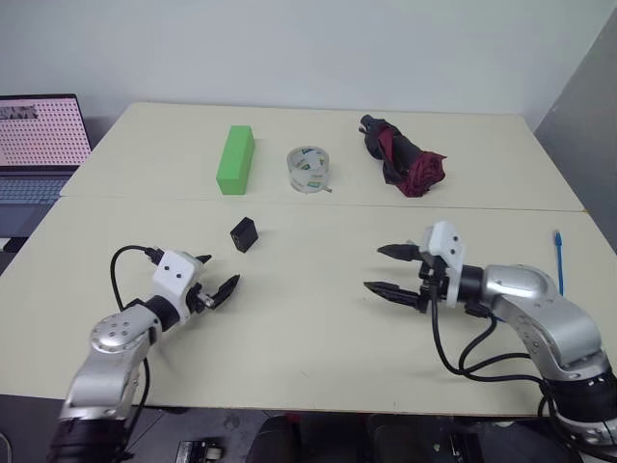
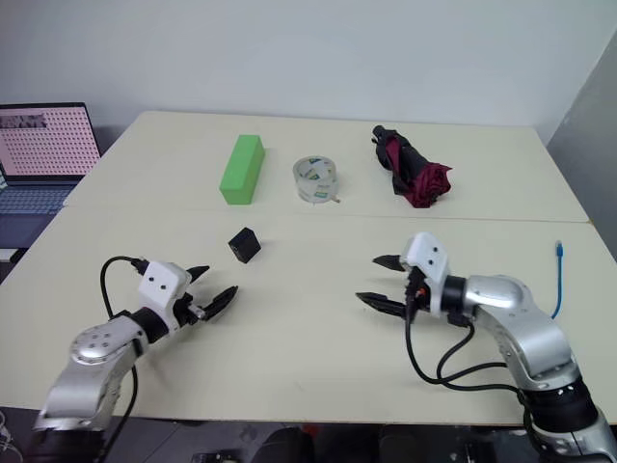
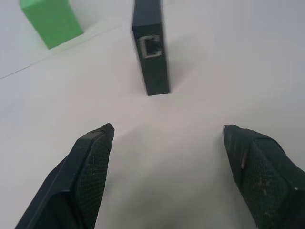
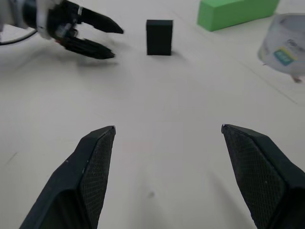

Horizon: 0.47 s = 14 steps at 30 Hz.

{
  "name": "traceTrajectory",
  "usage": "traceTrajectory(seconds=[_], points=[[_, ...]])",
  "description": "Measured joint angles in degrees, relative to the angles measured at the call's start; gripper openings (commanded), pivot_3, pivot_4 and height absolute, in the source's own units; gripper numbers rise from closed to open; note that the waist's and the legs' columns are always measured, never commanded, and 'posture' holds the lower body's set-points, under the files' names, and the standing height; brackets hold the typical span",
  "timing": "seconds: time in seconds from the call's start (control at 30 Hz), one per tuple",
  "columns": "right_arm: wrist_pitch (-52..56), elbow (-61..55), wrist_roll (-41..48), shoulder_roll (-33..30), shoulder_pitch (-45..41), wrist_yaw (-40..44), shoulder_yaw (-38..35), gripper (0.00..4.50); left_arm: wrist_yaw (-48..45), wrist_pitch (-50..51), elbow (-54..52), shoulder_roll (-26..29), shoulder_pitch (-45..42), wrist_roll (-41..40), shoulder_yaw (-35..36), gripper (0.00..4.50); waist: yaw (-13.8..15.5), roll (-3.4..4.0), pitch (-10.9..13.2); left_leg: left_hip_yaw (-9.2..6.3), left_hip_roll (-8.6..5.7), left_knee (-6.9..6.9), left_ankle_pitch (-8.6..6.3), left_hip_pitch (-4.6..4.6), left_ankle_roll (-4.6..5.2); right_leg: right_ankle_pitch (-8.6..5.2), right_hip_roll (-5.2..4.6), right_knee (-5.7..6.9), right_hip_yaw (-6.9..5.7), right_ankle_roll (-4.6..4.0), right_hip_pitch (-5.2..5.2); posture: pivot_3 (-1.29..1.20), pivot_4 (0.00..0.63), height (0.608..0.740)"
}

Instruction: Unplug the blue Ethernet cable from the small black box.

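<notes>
- A pale cream table [image 1: 318, 318], two tops butted edge to edge, carries the whole scene; an open laptop [image 1: 39, 145] with a dotted screen sits off its far left corner.
- The robot's right gripper [image 1: 390, 270], two black fingers on a silver arm, hovers over the near right part of the table with its fingers spread wide and nothing between them.
- The left gripper [image 1: 217, 280], on the near left, is likewise spread and empty, pointing toward the box just beyond its tips.
- A folded dark red and black umbrella [image 1: 403, 159] lies at the far right of the table.
- A long bright-green rectangular block [image 1: 235, 159] stands at the far left-centre, with a clear roll of packing tape [image 1: 309, 169] just beside it.
- The thin bright-blue Ethernet cable [image 1: 558, 260] lies by the table's right edge, well apart from the box, its plug end free.
- The small matte-black plastic box [image 1: 244, 234] rests alone on the table between the green block and the left gripper; in the left wrist view its port [image 3: 150, 46] faces the camera and holds no plug.
- Judged from this layout, the unplugging looks done: cable and box are separated and neither gripper holds anything. All that seems left is for the arms to draw clear.
</notes>
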Motion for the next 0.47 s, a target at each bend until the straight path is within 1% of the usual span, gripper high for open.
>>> traceTrajectory(seconds=[0.17,0.27,0.37,0.47], points=[[-3.17,1.62,0.02,-3.79,3.34,0.54,-6.47,3.78,-6.00,6.23,-8.83,4.06,1.30,-6.75,2.46,3.89,-0.14,0.01,0.01,0.01,0.02,-0.03,0.00,0.03,0.00,0.00,0.05,0.03,0.01,0.00,0.00,0.00,0.150,0.740],[-3.90,2.78,0.02,-5.67,3.91,1.26,-8.57,3.78,-8.17,8.68,-10.79,6.30,1.22,-9.05,3.77,3.89,-0.25,0.02,0.01,0.01,0.04,-0.04,-0.01,0.03,0.02,0.00,0.07,0.02,0.01,0.00,-0.01,0.00,0.150,0.740],[-4.53,4.01,0.03,-6.96,4.04,1.74,-9.99,3.78,-9.66,10.43,-11.55,8.96,0.34,-9.68,4.38,3.89,-0.21,0.03,0.02,0.01,0.03,-0.04,-0.01,0.03,0.02,0.00,0.07,0.01,0.02,0.00,0.00,0.00,0.150,0.740],[-5.17,4.82,0.05,-7.34,4.48,2.28,-10.25,3.78,-10.69,11.54,-11.66,9.91,-1.18,-10.62,4.90,3.89,-0.20,0.03,0.02,0.02,0.02,-0.03,-0.01,0.02,0.02,0.00,0.07,0.00,0.03,0.00,0.00,0.00,0.150,0.740]])
